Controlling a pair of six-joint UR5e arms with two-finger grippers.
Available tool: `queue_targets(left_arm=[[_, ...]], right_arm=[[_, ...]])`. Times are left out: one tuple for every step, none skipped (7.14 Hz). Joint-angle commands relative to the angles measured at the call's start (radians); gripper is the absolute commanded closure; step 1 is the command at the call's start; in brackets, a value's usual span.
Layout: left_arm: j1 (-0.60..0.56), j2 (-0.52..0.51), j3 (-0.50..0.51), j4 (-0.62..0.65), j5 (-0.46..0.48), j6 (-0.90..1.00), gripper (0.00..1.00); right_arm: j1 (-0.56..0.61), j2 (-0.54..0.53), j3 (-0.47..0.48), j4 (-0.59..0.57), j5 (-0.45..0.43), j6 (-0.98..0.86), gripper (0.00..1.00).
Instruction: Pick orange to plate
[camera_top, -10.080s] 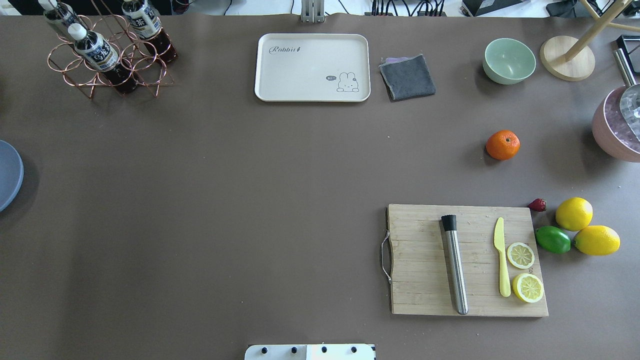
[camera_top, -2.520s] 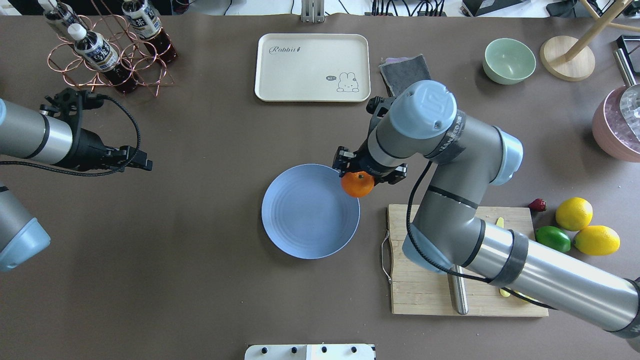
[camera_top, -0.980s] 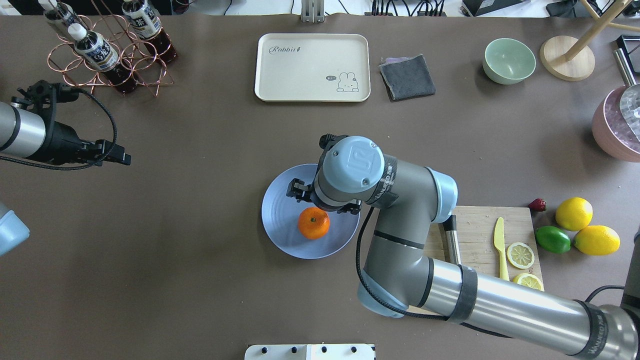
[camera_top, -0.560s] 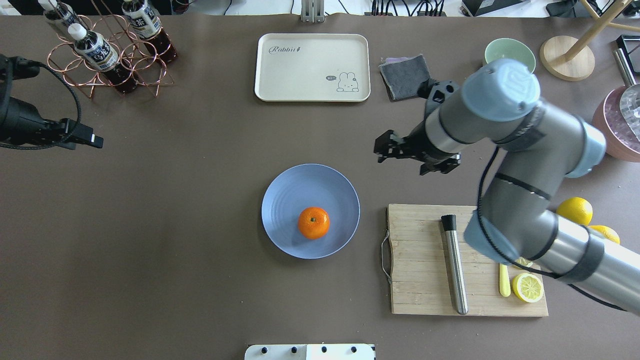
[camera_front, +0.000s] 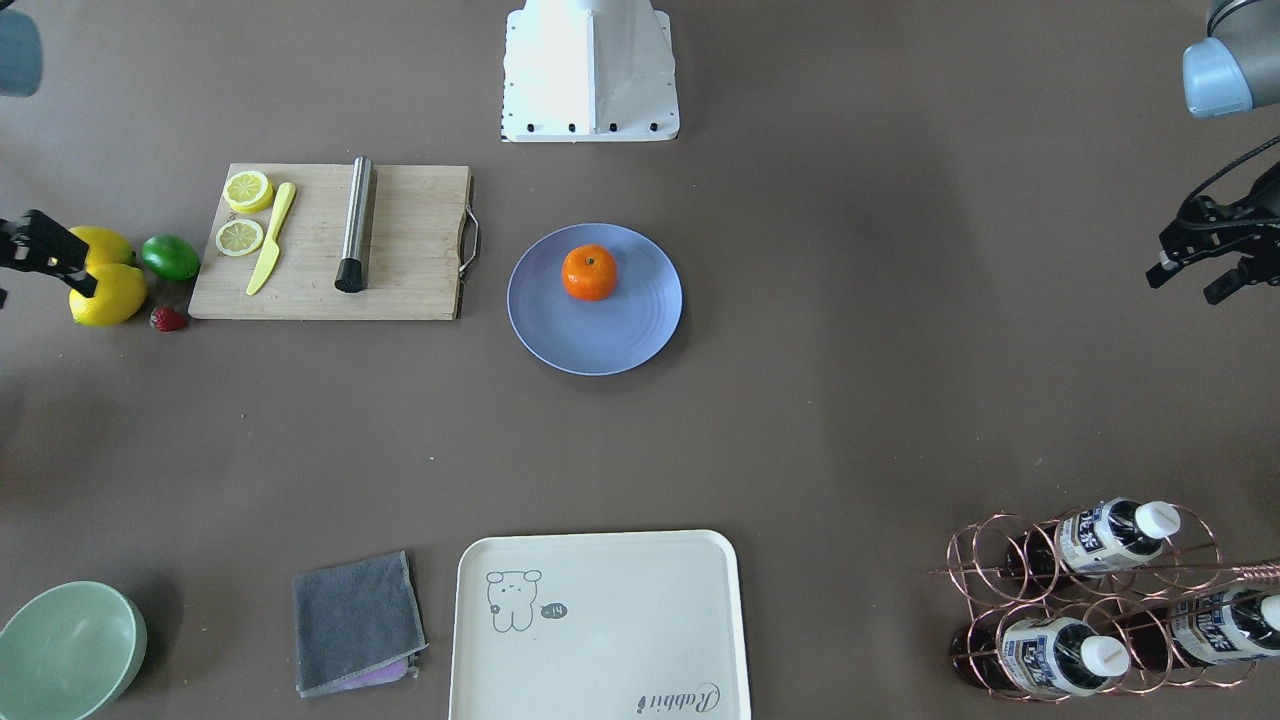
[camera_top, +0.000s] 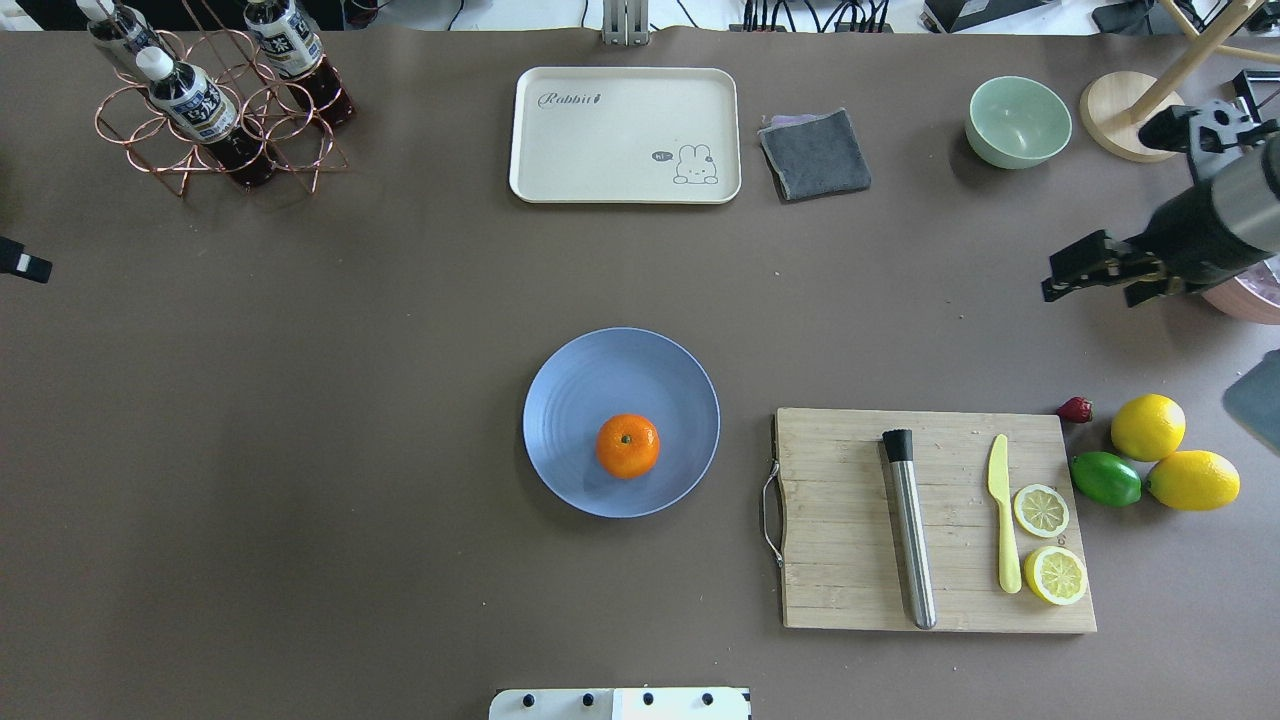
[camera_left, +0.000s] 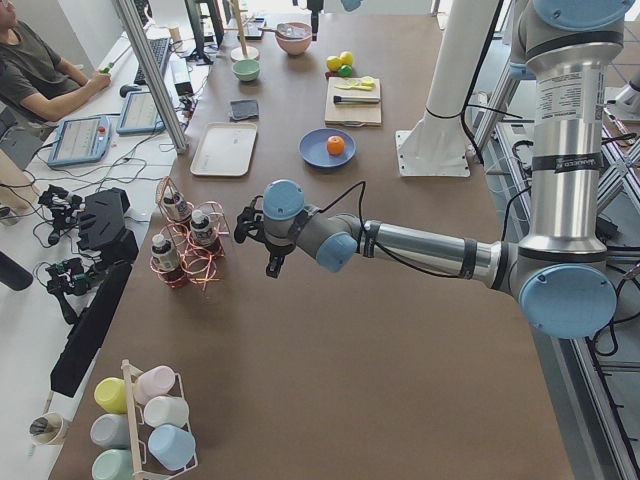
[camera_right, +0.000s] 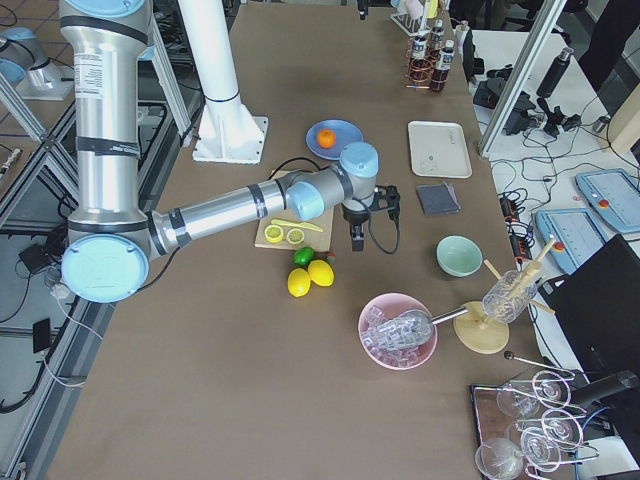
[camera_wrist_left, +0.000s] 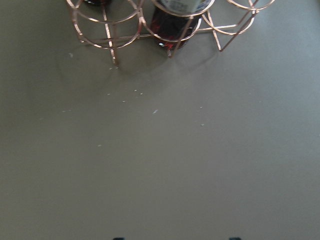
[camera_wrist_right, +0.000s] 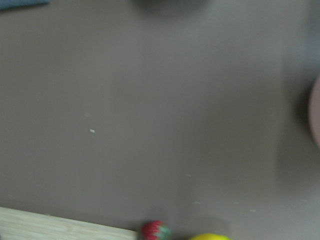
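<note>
The orange (camera_top: 628, 446) rests on the periwinkle-blue plate (camera_top: 565, 395) at the table's middle, a little toward the plate's near right side, free of any gripper. The front-facing view also shows the orange (camera_front: 589, 272) on the plate (camera_front: 600, 345). My right gripper (camera_top: 1090, 291) hovers far to the right, near the pink bowl, open and empty. My left gripper (camera_front: 1182, 288) is off at the table's left side by the bottle rack, open and empty. Only its tip shows at the overhead view's left edge.
A wooden cutting board (camera_top: 850, 560) with a steel muddler (camera_top: 911, 540), a yellow knife and lemon slices lies right of the plate. Lemons (camera_top: 1148, 427), a lime (camera_top: 1105, 479) and a strawberry sit beyond it. A cream tray (camera_top: 625, 135), grey cloth, green bowl (camera_top: 1018, 121) and bottle rack (camera_top: 215, 110) line the far side.
My right gripper let go of the orange on the plate and has drawn back far to the right. The left arm has pulled further left, nearly out of the overhead view.
</note>
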Motion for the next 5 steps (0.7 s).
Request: queue_targets(left_arm=[[-0.092,0.06,0.029,0.067,-0.028,0.162,0.24],[-0.084,0.07,0.031,0.112,-0.007,0.161,0.24],[-0.087,0.071,0.026,0.121,0.004,0.167,0.24],[-0.092,0.071,0.025,0.117,0.004,0.161,0.12],[-0.089,0.07,0.038,0.118,0.006,0.162,0.03]], right_arm=[[0.282,-0.056,-0.245,-0.002,0.064,-0.548,0.0],[0.327,-0.06,-0.277,-0.012,0.052,-0.598,0.0],[0.355,-0.062,-0.285,-0.025,0.05,-0.621,0.0],[0.367,-0.059,-0.294,-0.044,0.049,-0.656,0.0],[0.37,-0.05,-0.305,-0.051,0.032,-0.659,0.0]])
